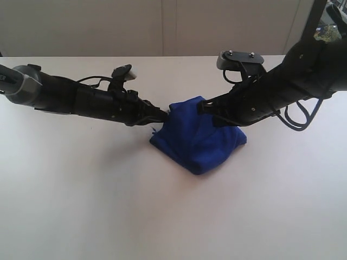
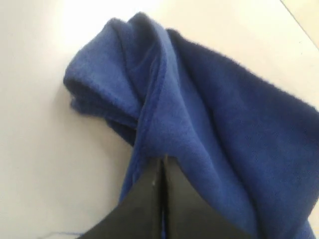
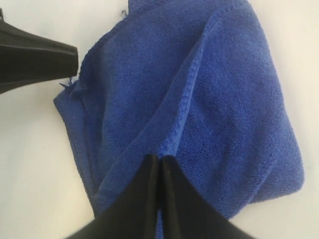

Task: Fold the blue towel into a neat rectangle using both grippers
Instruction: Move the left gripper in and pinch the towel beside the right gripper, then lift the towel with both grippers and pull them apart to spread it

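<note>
From outside: shows the blue towel (image 1: 198,143) heaped mid-desk (image 1: 81,206), drawn to a peak between both jaws. From left wrist: finds left jaws pressed together, seemingly pinching a towel fold. From right wrist: finds right jaws clamped on a raised fold.

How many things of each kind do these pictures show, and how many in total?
Towels: 1, the blue towel
Grippers: 2, the left gripper and the right gripper, both black, both with jaws shut on the towel
Tables: 1, the white table
Total: 4
</note>
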`<state>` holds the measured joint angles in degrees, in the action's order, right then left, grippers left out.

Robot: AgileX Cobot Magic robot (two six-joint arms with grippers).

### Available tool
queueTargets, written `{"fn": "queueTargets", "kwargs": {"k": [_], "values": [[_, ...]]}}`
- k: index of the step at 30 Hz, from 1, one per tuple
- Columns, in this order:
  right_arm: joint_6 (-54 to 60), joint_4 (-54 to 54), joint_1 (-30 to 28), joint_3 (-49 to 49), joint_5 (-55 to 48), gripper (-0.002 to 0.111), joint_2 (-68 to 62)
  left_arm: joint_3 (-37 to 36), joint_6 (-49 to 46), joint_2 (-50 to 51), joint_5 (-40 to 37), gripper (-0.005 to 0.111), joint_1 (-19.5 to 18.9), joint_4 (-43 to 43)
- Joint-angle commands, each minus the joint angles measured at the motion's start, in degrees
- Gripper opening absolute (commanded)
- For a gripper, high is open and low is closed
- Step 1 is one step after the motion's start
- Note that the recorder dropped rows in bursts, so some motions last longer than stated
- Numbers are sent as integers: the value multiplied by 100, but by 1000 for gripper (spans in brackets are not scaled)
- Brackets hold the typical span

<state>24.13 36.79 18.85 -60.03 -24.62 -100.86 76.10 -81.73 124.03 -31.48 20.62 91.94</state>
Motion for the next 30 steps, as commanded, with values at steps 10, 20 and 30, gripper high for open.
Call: {"fn": "queueTargets", "kwargs": {"k": [10, 20, 30], "values": [[69, -65, 6, 7, 41, 0, 70, 64, 353, -141, -58, 45, 16, -623], [69, -65, 6, 7, 42, 0, 70, 64, 355, -141, 756, 46, 420, -1026], [69, -65, 6, 7, 17, 0, 70, 64, 355, -141, 1321, 27, 491, -1127]]}}
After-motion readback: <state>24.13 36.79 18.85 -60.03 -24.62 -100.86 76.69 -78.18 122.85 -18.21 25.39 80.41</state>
